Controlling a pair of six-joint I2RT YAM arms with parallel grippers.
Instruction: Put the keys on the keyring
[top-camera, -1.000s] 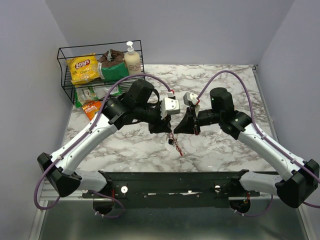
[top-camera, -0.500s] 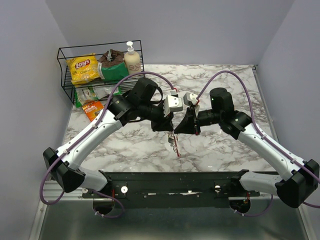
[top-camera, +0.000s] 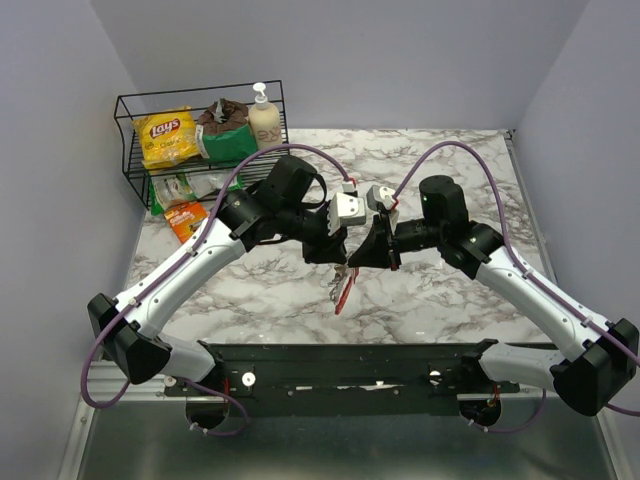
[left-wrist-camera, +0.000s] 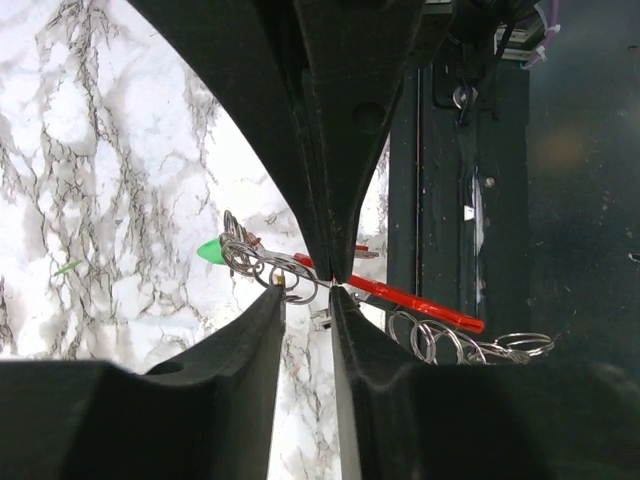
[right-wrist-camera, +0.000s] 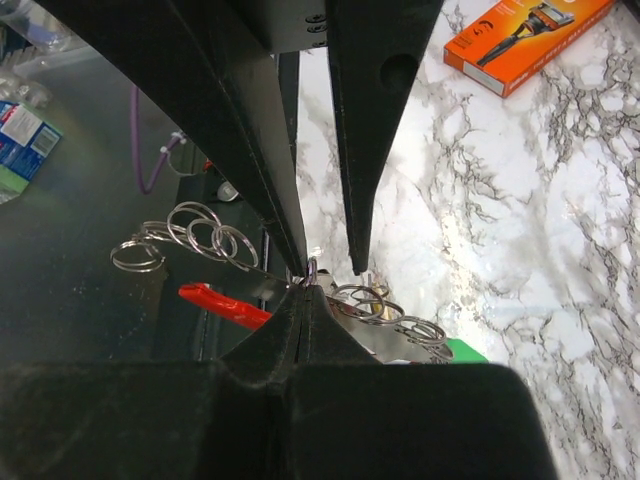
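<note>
The keyring (top-camera: 342, 290), a thin red strip (left-wrist-camera: 410, 298) with silvery rings (left-wrist-camera: 258, 262) along it, hangs above the marble between my two grippers. My right gripper (right-wrist-camera: 305, 290) is shut on it, pinching a small ring at its fingertips. It enters the left wrist view from above (left-wrist-camera: 335, 275). My left gripper (left-wrist-camera: 307, 292) faces it with its jaws apart and marble showing between them; one fingertip (left-wrist-camera: 274, 290) touches a ring. A green-headed key (left-wrist-camera: 210, 250) hangs on the rings at one end, seen too in the right wrist view (right-wrist-camera: 462, 350). More rings (right-wrist-camera: 190, 235) dangle at the other end.
A black wire basket (top-camera: 135, 150) at the back left holds a chips bag (top-camera: 165, 137), a soap bottle (top-camera: 264, 120) and packets. An orange box (top-camera: 183, 218) lies on the marble in front of it. The black base rail (top-camera: 340, 365) runs along the near edge.
The left arm has shifted right and closer to the right gripper. The hanging red strip has swung from pointing down-right to down-left. The right gripper has stayed shut in place.
</note>
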